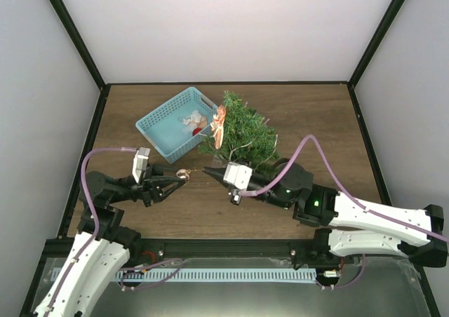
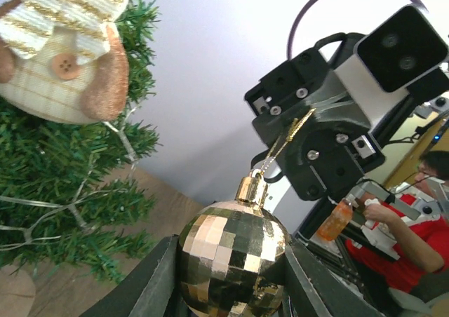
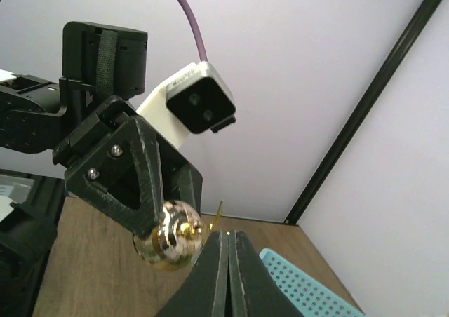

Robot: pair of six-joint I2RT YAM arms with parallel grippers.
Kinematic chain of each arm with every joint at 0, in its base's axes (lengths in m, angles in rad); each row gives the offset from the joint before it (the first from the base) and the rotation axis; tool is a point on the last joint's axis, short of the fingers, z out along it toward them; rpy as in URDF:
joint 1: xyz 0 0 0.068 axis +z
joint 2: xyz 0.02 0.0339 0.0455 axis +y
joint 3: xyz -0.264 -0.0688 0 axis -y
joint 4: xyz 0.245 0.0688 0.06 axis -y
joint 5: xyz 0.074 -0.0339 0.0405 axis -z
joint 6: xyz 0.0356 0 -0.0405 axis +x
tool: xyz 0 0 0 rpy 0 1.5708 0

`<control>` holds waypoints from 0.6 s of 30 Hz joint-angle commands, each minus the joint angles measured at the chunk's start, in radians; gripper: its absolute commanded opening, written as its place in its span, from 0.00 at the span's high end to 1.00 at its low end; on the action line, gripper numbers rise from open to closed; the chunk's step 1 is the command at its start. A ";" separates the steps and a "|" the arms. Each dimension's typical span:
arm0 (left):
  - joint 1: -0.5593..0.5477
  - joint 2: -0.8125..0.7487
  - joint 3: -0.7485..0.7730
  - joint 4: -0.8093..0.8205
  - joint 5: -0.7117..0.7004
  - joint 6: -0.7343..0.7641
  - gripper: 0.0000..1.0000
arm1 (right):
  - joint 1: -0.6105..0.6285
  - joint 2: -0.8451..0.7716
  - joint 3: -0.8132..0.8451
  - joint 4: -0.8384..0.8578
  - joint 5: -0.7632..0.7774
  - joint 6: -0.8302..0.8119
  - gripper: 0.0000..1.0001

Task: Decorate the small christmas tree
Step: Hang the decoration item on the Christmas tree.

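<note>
Left tool (image 1: 181, 176) grips a gold mirror bauble (image 2: 231, 257); right tool (image 1: 208, 170) closed.
We note the small christmas tree (image 1: 242, 131) on the bench (image 1: 316, 113), just right of the blue basket (image 1: 163, 129), beyond both tool tips.

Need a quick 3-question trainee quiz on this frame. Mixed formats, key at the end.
1. True or false: the right tool is shut.
2. What grips the gold mirror ball? A) the left tool B) the right tool C) nothing, it hangs on the tree
3. Fill in: in the top view, the light-blue basket sits to the ___ of the small christmas tree.
Key: 1 true; 2 A; 3 left.
</note>
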 commanded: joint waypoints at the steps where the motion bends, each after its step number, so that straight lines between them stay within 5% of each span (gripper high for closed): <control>1: -0.050 -0.010 -0.017 0.068 -0.095 -0.033 0.67 | 0.006 -0.072 -0.038 -0.030 0.038 0.150 0.99; 18: -0.448 0.160 0.024 0.179 -0.508 0.056 0.68 | 0.007 -0.271 -0.055 -0.191 0.158 0.306 0.99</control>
